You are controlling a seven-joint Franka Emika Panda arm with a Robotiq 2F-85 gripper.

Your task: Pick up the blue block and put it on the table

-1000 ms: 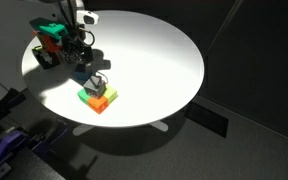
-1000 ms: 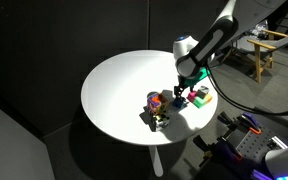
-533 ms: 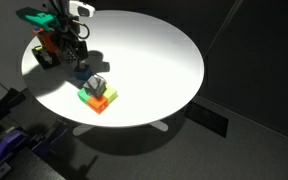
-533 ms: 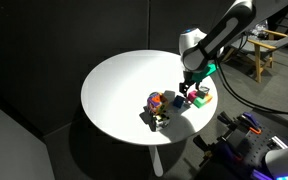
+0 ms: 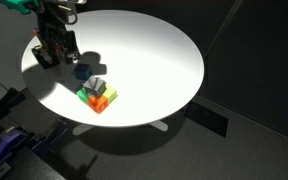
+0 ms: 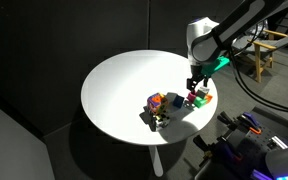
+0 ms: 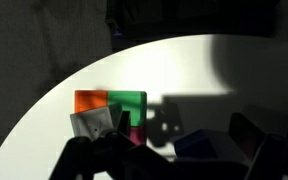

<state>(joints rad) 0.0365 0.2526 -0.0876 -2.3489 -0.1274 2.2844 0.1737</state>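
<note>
The blue block [image 5: 81, 71] rests on the round white table [image 5: 154, 50] in shadow, just beside the stack of a grey block [image 5: 97, 86] on green [image 5: 88, 95] and orange [image 5: 102, 100] blocks. My gripper [image 5: 60, 45] hangs open and empty above and to the left of it. In the wrist view the blue block [image 7: 199, 145] lies dark on the table [image 7: 184, 70] between my spread fingers [image 7: 169, 158], right of the green [image 7: 127, 102], orange [image 7: 87, 100] and grey [image 7: 94, 122] blocks. In an exterior view the gripper [image 6: 194, 84] is above the stack [image 6: 200, 97].
A cluster of small colourful toys [image 6: 159, 108] sits near the table's edge and also shows behind my gripper [image 5: 44, 55]. The table edge is close to the blocks. A wooden chair [image 6: 265, 50] stands beyond the table.
My gripper has risen and pulled away from the blue block, which stays on the table beside the stack.
</note>
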